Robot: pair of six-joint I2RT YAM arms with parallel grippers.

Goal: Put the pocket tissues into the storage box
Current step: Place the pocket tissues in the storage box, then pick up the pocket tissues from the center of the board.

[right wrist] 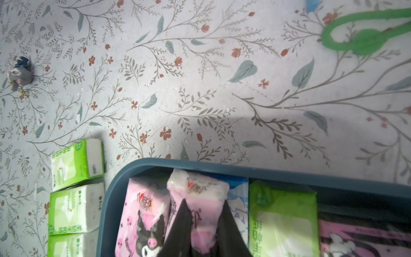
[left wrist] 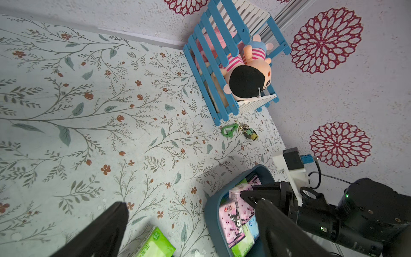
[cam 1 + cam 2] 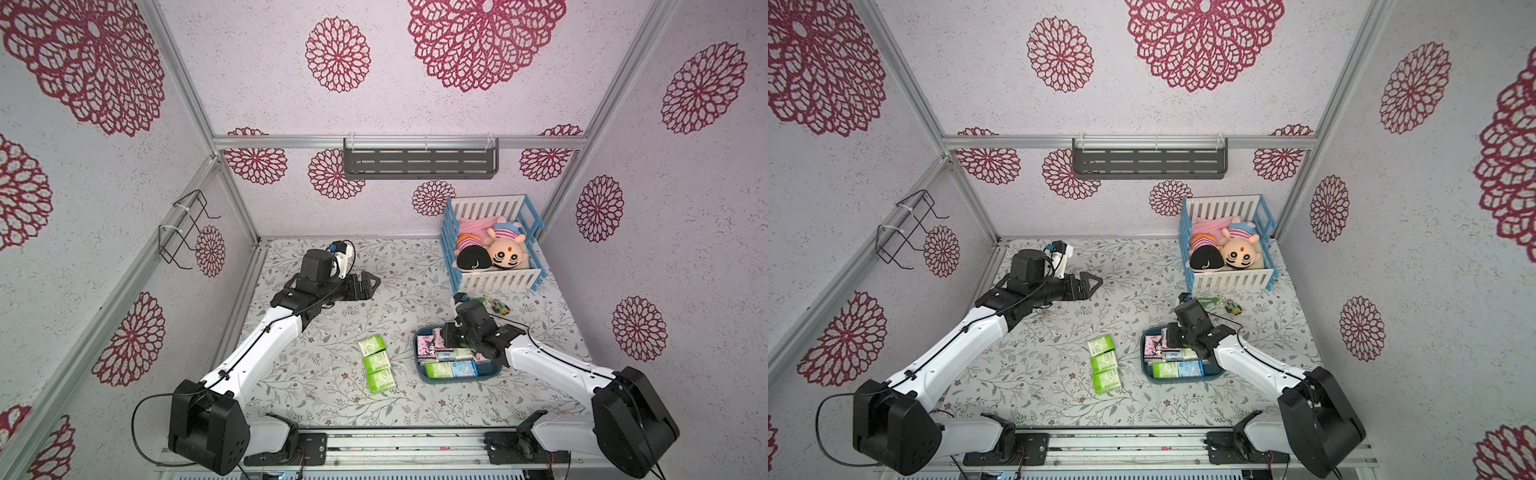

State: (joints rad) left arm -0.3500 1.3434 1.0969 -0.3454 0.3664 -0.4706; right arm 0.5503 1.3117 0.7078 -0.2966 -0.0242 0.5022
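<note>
Floral desk [image 3: 395,266]: right end effector [image 1: 204,201] pinches a pink tissue pack [image 1: 198,184] in the storage box [image 1: 222,165], release likely next; left end effector [image 3: 372,279] open, three green packs [image 3: 377,363] waiting.

The pocket tissues [image 1: 142,207] look glossy, the storage box [image 1: 222,165] smooth plastic.

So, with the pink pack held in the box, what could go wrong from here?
First: the right gripper clamps a pink tissue pack on its edge between a pink cartoon pack and a light blue pack; released, it may stay wedged upright or tip over the storage box rim. Second: the three green packs lie in a tight row beside the box wall, so picking one might drag its neighbours or nudge the box.
</note>
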